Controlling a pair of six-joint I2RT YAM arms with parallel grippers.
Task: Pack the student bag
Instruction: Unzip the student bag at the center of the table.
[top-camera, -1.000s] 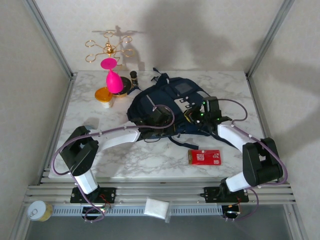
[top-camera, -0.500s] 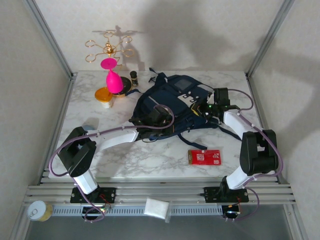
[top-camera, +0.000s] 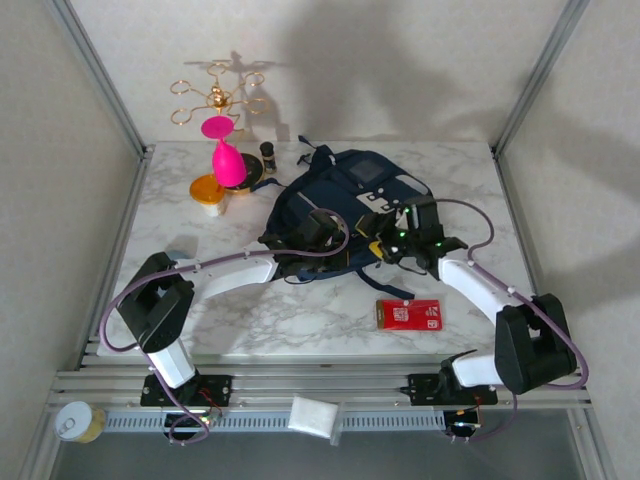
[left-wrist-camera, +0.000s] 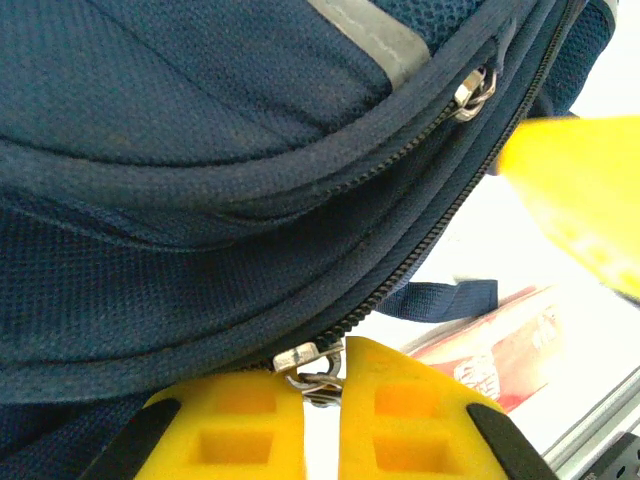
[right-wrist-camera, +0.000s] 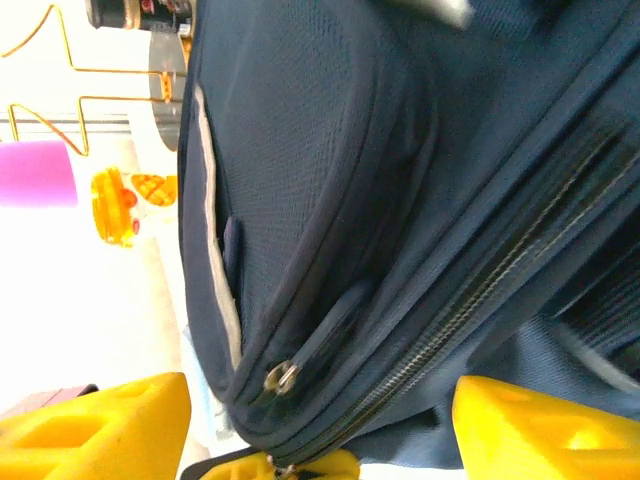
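Red packet (top-camera: 409, 314) lies by the table's (top-camera: 250, 320) near edge, bare marble to its left. Mid-table sits the bag (top-camera: 345, 195): left gripper (left-wrist-camera: 320, 400) pinched tight on a zip pull (left-wrist-camera: 312, 368) at its near left edge, right gripper (right-wrist-camera: 320, 430) spread wide at its near right side. Far left are an orange cup (top-camera: 208, 190), pink glass (top-camera: 225, 155) and gold rack (top-camera: 215, 95); bare marble runs along the right edge.

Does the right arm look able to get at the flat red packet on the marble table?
Probably yes: the red packet lies flat and uncovered, close to the open right gripper.
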